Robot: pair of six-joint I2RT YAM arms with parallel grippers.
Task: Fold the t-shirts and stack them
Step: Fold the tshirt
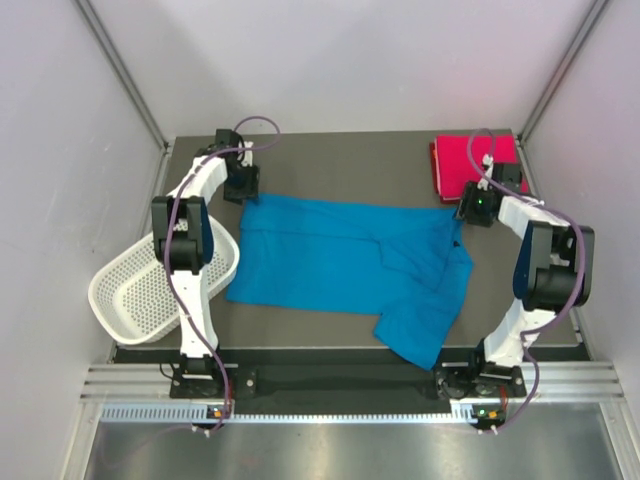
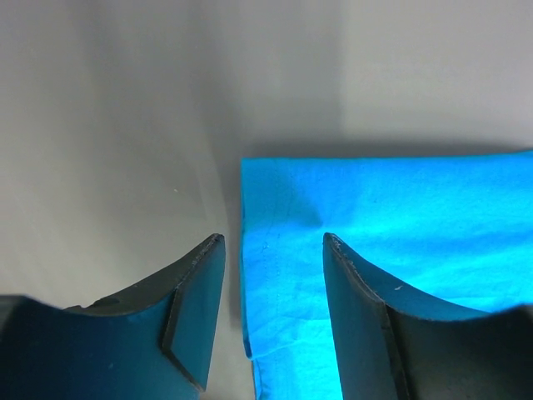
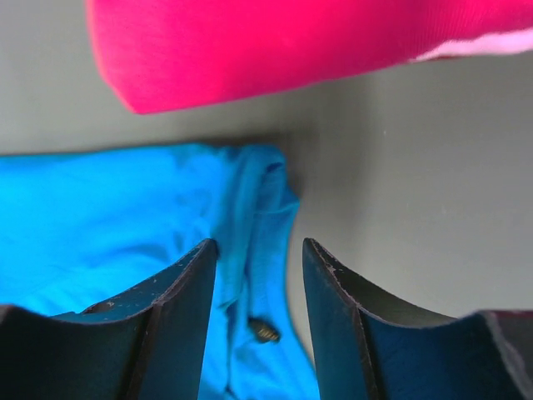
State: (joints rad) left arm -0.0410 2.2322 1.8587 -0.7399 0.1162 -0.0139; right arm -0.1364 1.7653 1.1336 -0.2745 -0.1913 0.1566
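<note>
Straddling the two far corners of the blue t-shirt [image 1: 340, 265], we have an arm at each end of its far edge, which reads to us as the set-up for a first fold toward the near side. The left gripper [image 2: 273, 242] hangs over the far-left corner with its jaws wide, the hem lying on the table [image 1: 350, 160] between them and not pinched. The right gripper [image 3: 260, 243] hovers over the bunched far-right corner with its jaws also apart, a little narrower, the cloth lying loose below the gap. The shirt itself lies spread across the middle of the table, one sleeve crumpled and trailing toward the near right edge; we judge that this will need smoothing for a neat fold. The pink-red t-shirt [image 1: 465, 158] sits folded in the far right corner, just beyond the right gripper and near enough to snag. A white mesh basket [image 1: 130, 300] leans at the near left, touching the left arm.
</note>
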